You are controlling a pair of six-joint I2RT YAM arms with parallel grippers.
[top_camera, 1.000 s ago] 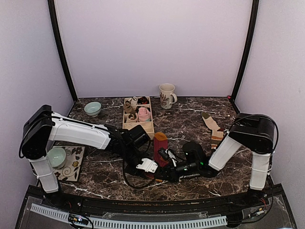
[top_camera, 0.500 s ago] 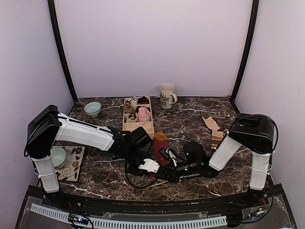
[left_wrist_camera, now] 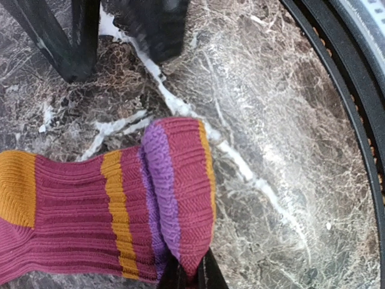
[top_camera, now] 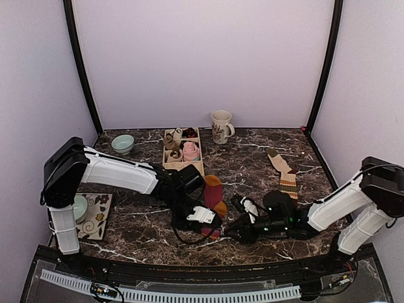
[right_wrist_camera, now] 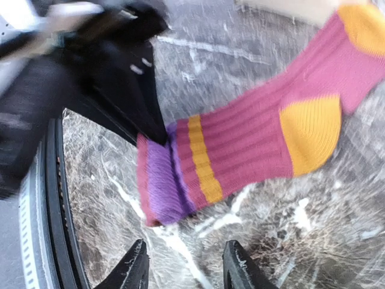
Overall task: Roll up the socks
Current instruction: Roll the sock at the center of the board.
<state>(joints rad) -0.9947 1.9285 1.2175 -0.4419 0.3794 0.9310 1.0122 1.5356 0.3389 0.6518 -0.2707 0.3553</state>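
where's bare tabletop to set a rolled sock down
Bare tabletop runs from the wooden tray and mug across to the beige sock. A smaller patch lies between the placemat and the left gripper. Crowded: front centre, where that gripper pinches the striped sock and the right gripper hangs open.

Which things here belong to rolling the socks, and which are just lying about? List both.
Job: near striped sock; far-right striped sock.
Lying about: mug; teal bowl; wooden tray; pink bundle; patterned mat; pale bowl.
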